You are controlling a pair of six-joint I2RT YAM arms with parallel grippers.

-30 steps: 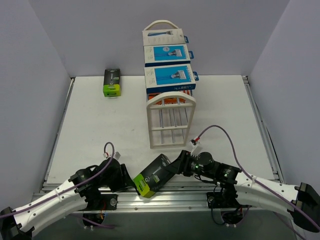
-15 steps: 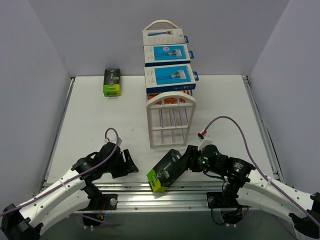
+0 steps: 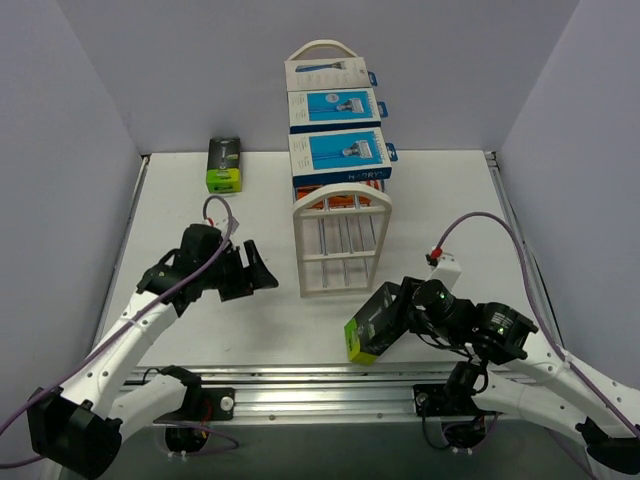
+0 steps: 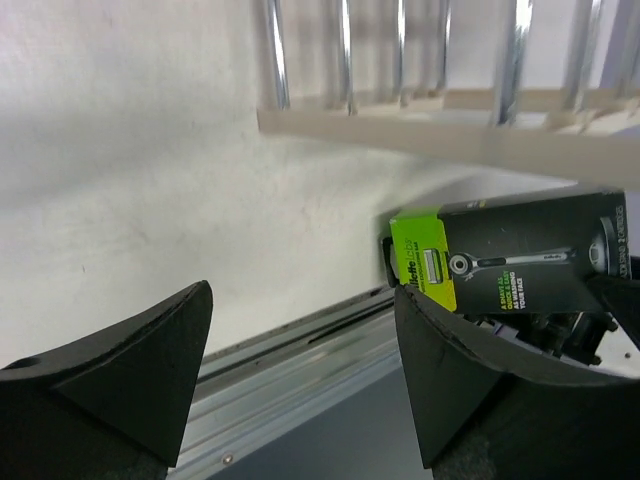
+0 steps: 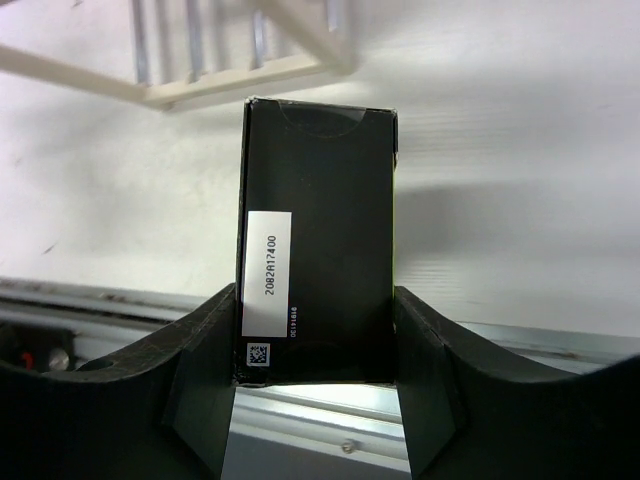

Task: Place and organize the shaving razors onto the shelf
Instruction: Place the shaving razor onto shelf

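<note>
- Right end effector point(image 3: 393, 314) grips the black-and-lime razor box point(image 3: 366, 331) by its sides.
- Left end effector point(image 3: 256, 272) is spread wide and empty; the shelf point(image 3: 340, 262) is to its right.

The orange razor boxes point(image 3: 338, 202) are largely hidden behind the shelf point(image 3: 340, 257) bars.

Here's the flat black cardboard box with the lime-green end point(image 3: 375, 322), a razor picture on its face, plain black on the back apart from a white printed label point(image 5: 268, 272). A second black-and-lime box point(image 3: 224, 165) shows against the matte white tabletop point(image 3: 440, 210). The cream-white bar rack point(image 3: 340, 257) carries blue-and-white picture boxes point(image 3: 338, 152) and orange boxes point(image 3: 345, 203).
</note>
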